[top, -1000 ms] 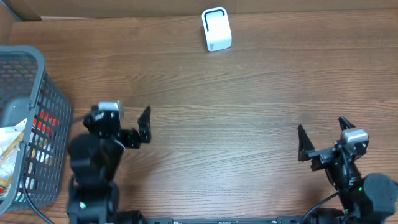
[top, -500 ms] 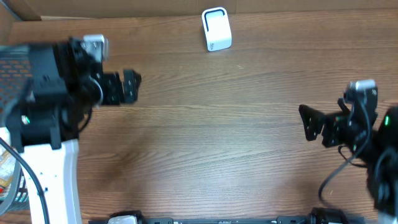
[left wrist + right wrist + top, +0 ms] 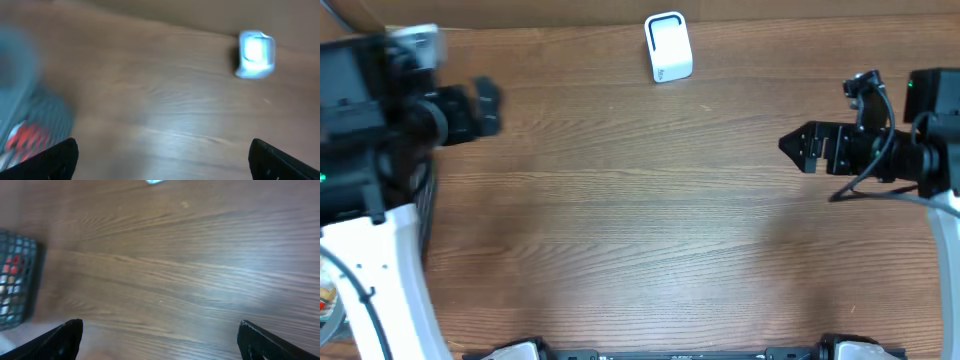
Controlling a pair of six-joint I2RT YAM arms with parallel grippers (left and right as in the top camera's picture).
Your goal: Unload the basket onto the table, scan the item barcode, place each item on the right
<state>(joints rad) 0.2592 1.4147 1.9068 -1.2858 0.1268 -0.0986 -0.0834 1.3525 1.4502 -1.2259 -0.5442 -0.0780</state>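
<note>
Red-and-white packaged item (image 3: 11, 265), too blurred to identify, sits inside the grey mesh basket (image 3: 27, 250); we'd judge it light, crinkly and slippery, best pinched at a free edge, with left gripper (image 3: 162, 157) and right gripper (image 3: 160, 335) both spread wide, empty.

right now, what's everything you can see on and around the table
table: 1, brown wood, under everything
boxy device: 1, white, far edge, near the middle
mesh basket: 1, grey, robot's left side, mostly hidden under the left arm from overhead
basket contents: count unclear, red and white, inside the basket
left tool: 1, black, open and empty, above the far left
right tool: 1, black, open and empty, above the right side
</note>
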